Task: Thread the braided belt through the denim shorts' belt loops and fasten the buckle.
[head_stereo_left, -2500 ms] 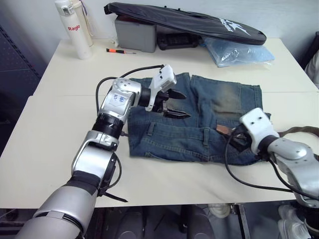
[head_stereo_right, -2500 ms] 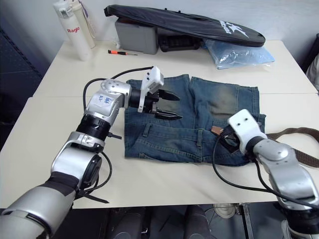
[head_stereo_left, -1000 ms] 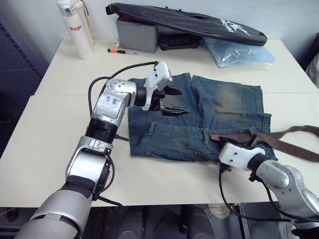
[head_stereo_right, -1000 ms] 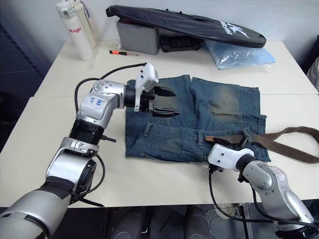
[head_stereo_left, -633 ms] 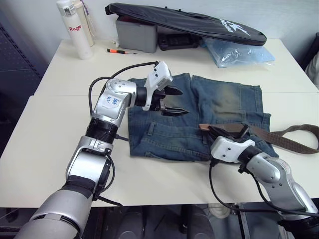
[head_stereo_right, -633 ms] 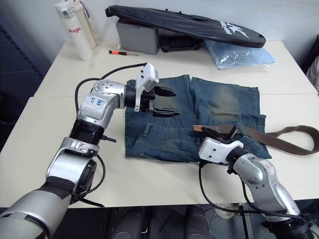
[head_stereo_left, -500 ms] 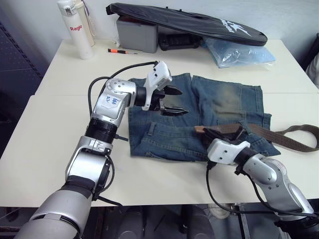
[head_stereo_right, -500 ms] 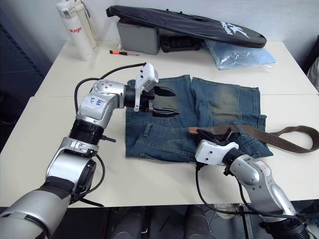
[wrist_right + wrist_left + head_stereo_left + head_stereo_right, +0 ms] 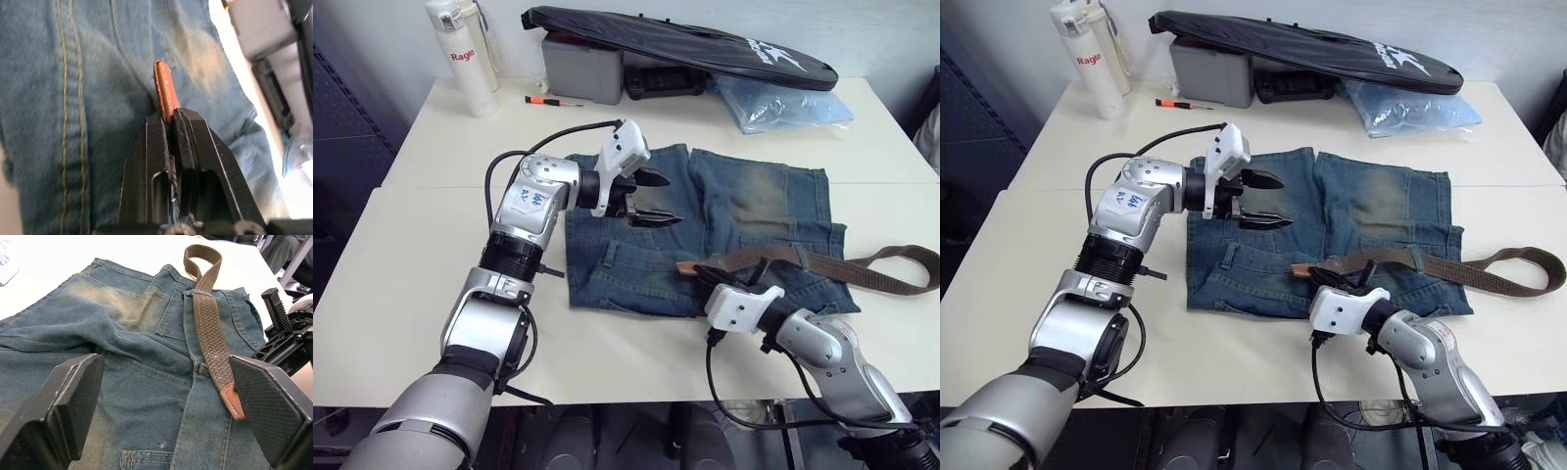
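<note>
The denim shorts (image 9: 744, 211) lie flat on the table, waistband toward me. The braided belt (image 9: 842, 264) runs along the waistband and passes under a belt loop (image 9: 198, 293). Its far end curls in a loop off the shorts' right side. My right gripper (image 9: 703, 282) is shut on the belt's brown leather tip (image 9: 165, 88), low over the middle of the waistband. My left gripper (image 9: 674, 202) hovers open over the shorts' left leg, its pads (image 9: 68, 401) wide apart with nothing between them. The buckle is out of view.
At the table's back lie a long black bag (image 9: 685, 44) on a grey box (image 9: 578, 69), a clear plastic bag (image 9: 783, 103), a white bottle (image 9: 460, 59) and an orange-handled screwdriver (image 9: 548, 100). The near table edge runs just below my right gripper.
My right gripper has moved left along the waistband with the leather tip, drawing more belt across the shorts. The left arm has stayed still and open.
</note>
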### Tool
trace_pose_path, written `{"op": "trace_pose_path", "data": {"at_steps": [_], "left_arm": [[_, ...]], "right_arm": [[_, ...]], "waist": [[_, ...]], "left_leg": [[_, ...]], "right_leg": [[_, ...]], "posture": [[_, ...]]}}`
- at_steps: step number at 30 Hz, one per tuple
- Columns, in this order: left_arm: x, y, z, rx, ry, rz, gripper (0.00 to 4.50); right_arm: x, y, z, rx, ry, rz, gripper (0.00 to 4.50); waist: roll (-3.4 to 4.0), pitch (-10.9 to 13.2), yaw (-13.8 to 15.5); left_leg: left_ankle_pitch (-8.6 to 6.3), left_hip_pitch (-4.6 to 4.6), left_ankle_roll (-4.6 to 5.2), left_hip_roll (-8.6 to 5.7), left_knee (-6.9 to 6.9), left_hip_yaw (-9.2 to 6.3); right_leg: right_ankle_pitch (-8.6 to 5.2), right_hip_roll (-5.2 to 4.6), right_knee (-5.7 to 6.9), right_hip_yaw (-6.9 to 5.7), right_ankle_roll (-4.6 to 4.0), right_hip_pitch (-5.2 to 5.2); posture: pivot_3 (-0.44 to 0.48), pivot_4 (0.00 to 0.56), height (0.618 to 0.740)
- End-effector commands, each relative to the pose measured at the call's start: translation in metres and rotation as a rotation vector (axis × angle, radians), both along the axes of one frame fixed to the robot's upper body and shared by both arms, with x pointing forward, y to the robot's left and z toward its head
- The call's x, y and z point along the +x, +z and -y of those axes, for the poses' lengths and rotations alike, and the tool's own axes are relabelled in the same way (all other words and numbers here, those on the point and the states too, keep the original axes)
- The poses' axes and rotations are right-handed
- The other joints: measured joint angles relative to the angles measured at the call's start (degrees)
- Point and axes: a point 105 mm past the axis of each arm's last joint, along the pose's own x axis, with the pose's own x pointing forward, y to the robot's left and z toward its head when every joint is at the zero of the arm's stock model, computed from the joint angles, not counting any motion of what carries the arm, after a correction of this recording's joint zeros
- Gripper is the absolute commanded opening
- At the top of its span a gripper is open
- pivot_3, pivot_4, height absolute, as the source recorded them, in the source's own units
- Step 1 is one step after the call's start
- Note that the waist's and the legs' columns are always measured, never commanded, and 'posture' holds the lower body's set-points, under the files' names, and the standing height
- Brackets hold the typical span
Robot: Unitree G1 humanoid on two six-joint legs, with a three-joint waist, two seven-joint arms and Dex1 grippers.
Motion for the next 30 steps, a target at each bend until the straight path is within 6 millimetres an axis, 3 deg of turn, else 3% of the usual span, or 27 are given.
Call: {"op": "trace_pose_path", "data": {"at_steps": [1,4,8,9,11,15,18,21,30], "left_arm": [[-0.006,0.005,0.004,-0.005,-0.043,0.028,4.50],[-0.008,0.003,0.004,0.006,-0.052,0.025,4.50],[-0.009,-0.002,0.002,0.037,-0.066,0.024,4.50],[-0.010,-0.003,0.001,0.041,-0.071,0.023,4.50],[-0.012,-0.004,0.001,0.045,-0.079,0.021,4.50],[-0.015,-0.004,0.001,0.049,-0.095,0.019,4.50],[-0.017,-0.004,0.001,0.056,-0.104,0.022,4.50],[-0.019,-0.003,-0.002,0.060,-0.105,0.023,4.50],[-0.020,-0.001,-0.008,0.067,-0.082,0.026,4.50]], "right_arm": [[-0.007,0.011,0.007,0.057,-0.003,-0.040,1.18],[-0.014,0.023,0.012,0.119,-0.009,-0.073,2.74],[-0.026,0.043,0.027,0.387,-0.069,-0.194,4.29],[-0.027,0.048,0.031,0.479,-0.096,-0.222,4.41],[-0.030,0.053,0.038,0.605,-0.138,-0.264,4.41],[-0.036,0.044,0.045,0.965,-0.225,-0.488,4.41],[-0.042,0.033,0.042,1.086,-0.258,-0.634,4.41],[-0.041,0.009,0.038,1.370,-0.297,-0.870,4.41],[-0.011,0.007,0.048,1.700,-0.380,-0.917,4.41]], "waist": [[0.00,0.00,-0.01],[0.00,0.00,-0.03],[0.00,0.00,0.09],[0.00,0.00,0.10],[0.00,0.00,0.09],[0.00,0.00,0.16],[0.00,0.00,0.09],[0.00,0.00,0.02],[0.01,-0.01,-0.07]], "left_leg": [[0.00,0.00,0.00,0.00,0.00,0.00],[0.00,0.00,0.00,0.00,0.00,0.00],[0.00,0.00,0.00,0.00,0.00,0.00],[0.00,0.01,0.00,0.00,0.00,-0.01],[0.00,0.02,0.00,0.00,0.01,-0.01],[0.00,0.03,0.00,0.00,0.02,-0.04],[0.00,0.03,0.00,0.02,0.00,-0.04],[0.00,0.05,0.00,0.03,0.00,-0.04],[0.00,0.07,0.01,0.03,0.00,-0.02]], "right_leg": [[0.00,0.00,0.00,0.00,0.00,0.00],[0.00,0.00,0.00,0.00,0.00,0.01],[0.00,0.00,0.00,0.00,0.00,0.00],[0.00,0.00,0.00,0.00,0.00,0.01],[0.00,0.00,0.03,0.00,0.00,0.03],[0.00,0.00,0.05,0.00,-0.01,0.03],[0.00,0.00,0.06,0.00,-0.01,0.02],[0.00,0.00,0.08,0.01,-0.02,0.03],[-0.01,0.01,0.14,0.04,-0.03,-0.01]], "posture": [[0.000,0.150,0.740],[0.000,0.150,0.740],[0.000,0.150,0.740],[0.000,0.150,0.740],[0.000,0.150,0.740],[0.000,0.150,0.740],[0.000,0.150,0.740],[0.000,0.150,0.740],[0.000,0.150,0.740]]}}
